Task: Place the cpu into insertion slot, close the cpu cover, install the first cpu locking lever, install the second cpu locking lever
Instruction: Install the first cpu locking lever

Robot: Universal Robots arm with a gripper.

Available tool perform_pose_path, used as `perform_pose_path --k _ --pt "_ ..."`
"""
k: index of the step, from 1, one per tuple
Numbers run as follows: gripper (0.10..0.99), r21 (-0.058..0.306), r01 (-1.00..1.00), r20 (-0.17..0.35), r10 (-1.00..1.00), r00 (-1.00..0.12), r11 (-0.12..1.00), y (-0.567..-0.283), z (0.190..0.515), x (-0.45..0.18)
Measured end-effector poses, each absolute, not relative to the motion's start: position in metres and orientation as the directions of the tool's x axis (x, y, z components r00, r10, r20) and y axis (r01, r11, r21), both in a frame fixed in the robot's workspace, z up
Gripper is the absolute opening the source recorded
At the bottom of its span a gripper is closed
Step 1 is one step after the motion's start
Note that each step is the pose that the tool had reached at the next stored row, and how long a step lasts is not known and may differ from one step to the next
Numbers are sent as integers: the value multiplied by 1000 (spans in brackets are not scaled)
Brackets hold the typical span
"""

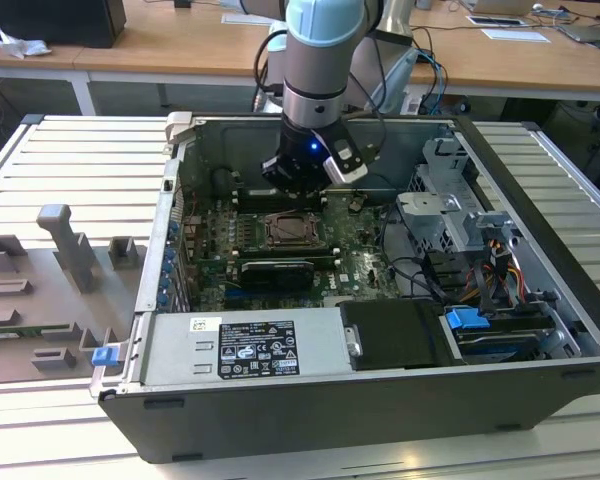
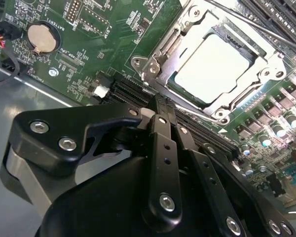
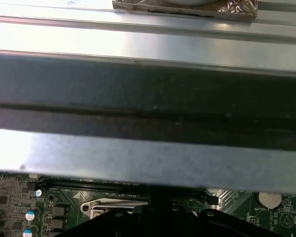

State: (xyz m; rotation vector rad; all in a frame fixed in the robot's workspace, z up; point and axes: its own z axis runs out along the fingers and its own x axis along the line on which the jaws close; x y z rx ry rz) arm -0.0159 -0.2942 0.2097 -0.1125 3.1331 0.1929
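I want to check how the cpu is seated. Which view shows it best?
The second wrist view: the cpu lies close up in the insertion slot, framed by the cpu cover. In the exterior view it is small and distant. The first wrist view catches a metal edge of the socket.

This was a robotics lab or workshop: an opened computer case (image 1: 380,300) lay on a slatted metal workbench (image 1: 70,170), with wooden desks (image 1: 180,50) and cabling behind it.
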Motion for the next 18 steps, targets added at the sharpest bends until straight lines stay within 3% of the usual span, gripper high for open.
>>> perform_pose_path --k 18 --pt "106 107 -71 -4 -71 -997 992 -294 204 -15"
